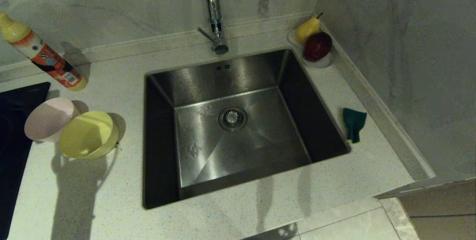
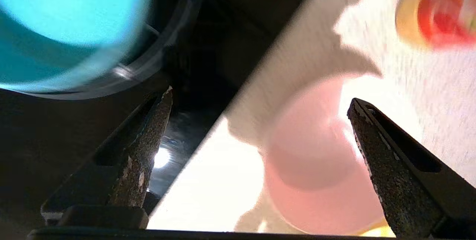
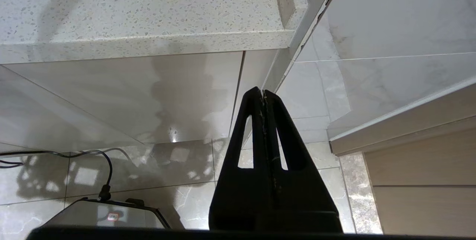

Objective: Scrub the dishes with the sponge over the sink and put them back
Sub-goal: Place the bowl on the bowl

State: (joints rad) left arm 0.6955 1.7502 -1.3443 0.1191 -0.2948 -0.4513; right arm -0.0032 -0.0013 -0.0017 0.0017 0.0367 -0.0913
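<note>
The stainless steel sink (image 1: 238,128) sits in the middle of the speckled surface (image 1: 111,203), with its round drain strainer (image 1: 232,118) at the centre of the basin and the chrome tap (image 1: 215,13) rising behind it. To the left of the sink, the pale pink bowl (image 1: 48,119) and the yellow bowl (image 1: 89,135) stand upright, touching each other, near the edge of a black cooktop (image 1: 15,147). The light blue bowl (image 2: 63,28) shows only in the left wrist view, resting on that dark cooktop. The left hand (image 2: 260,102) hovers above the pink bowl (image 2: 316,165) with its two fingers (image 2: 148,147) spread wide and holding nothing; the bowl lies between them and closer to one. A detergent bottle (image 1: 42,52) stands behind the bowls, against the wall. On the right of the sink the sponge (image 1: 353,123) lies green side up on the surface, just beside the rim. In the far right corner a small white dish (image 1: 323,62) holds a yellow pear (image 1: 308,29) and a dark red apple (image 1: 317,46). The right hand (image 3: 263,93) hovers in front of the cabinet, above the surface's height, its fingers pressed together on nothing.
</note>
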